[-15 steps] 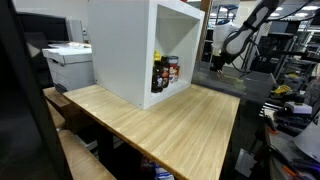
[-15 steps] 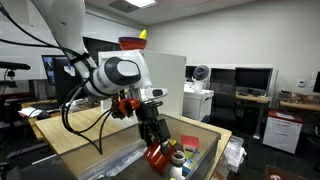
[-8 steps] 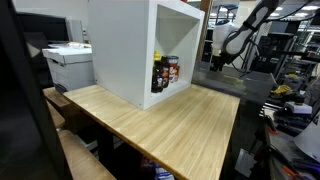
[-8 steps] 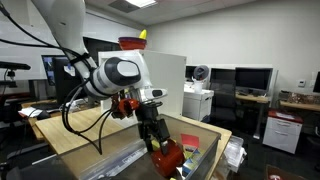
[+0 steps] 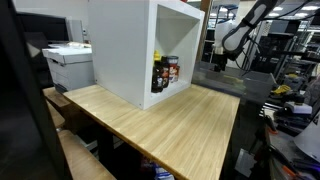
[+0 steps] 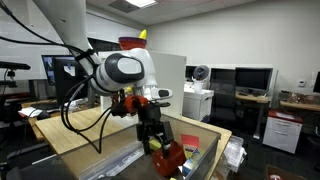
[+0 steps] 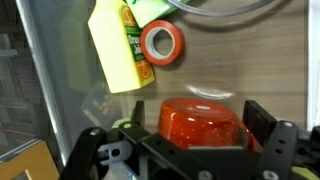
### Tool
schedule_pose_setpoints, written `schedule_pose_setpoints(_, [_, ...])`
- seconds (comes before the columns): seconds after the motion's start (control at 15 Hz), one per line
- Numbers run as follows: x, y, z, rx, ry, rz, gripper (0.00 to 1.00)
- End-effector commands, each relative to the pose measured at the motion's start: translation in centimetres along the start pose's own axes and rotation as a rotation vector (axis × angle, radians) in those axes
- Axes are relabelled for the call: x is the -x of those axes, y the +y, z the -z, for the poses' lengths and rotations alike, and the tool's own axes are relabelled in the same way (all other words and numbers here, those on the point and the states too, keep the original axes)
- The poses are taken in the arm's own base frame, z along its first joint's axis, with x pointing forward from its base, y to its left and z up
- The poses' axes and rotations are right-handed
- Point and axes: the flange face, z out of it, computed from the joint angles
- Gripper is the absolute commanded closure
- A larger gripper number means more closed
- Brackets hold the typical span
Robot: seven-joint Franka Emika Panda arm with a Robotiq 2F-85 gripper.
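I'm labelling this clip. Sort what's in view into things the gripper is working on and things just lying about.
In hand:
gripper, open
red container, between the gripper's fingers

Lying about:
red tape roll
yellow packet
white cabinet and the cans in it
printer
wooden table

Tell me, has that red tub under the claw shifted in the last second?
Yes. In an exterior view the red tub has moved to the right, ending closer to the blue box, which has stayed put.
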Motion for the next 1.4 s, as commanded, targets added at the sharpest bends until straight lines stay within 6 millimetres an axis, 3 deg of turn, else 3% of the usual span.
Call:
schedule_pose_setpoints(0.0, [0.8, 2.2, 1.3, -0.002, -0.019, 0.037, 0.0])
schedule_pose_setpoints(0.33, [0.5, 4.0, 2.5, 0.019, -0.018, 0.063, 0.0])
schedule_pose_setpoints(0.67, [-1.5, 4.7, 3.7, 0.027, 0.001, 0.117, 0.0])
schedule_pose_setpoints(1.33, [-5.1, 4.5, 4.8, 0.031, 0.019, 0.264, 0.0])
